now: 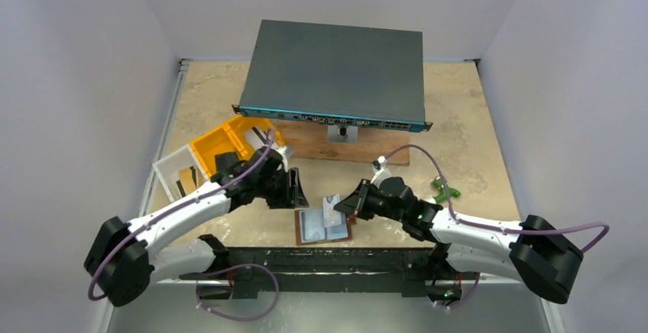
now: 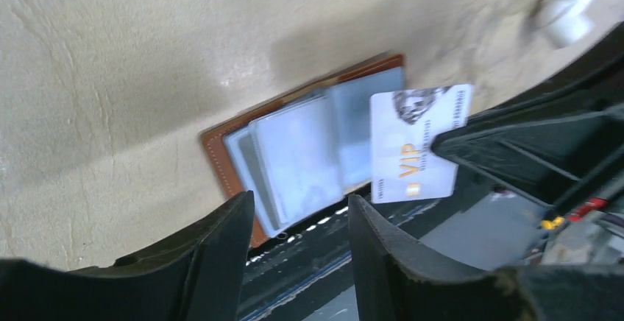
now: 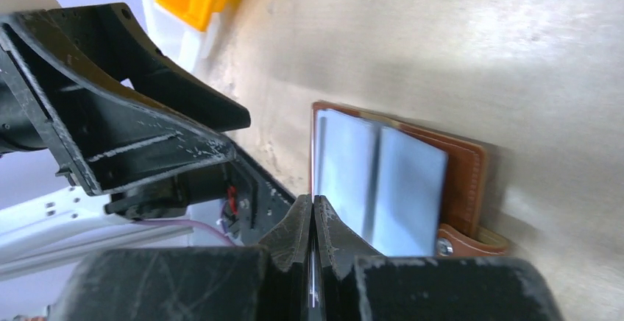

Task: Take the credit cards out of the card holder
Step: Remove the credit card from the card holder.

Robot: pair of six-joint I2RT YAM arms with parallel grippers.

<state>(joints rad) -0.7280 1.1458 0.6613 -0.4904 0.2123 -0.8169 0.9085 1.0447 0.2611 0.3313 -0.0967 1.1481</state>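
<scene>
Black mounting rail point(image 1: 321, 260), mottled beige tabletop point(image 1: 458, 119), white walls point(image 1: 76, 58), open card holder point(image 1: 321, 227)

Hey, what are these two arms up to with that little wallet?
They are emptying a brown card holder that lies open on the table. The right gripper is shut on a white VIP card, which shows whole, outside the pockets. The left gripper hangs open near the holder, holding nothing. Whether more cards sit in the pale pockets is hard to tell.
</scene>
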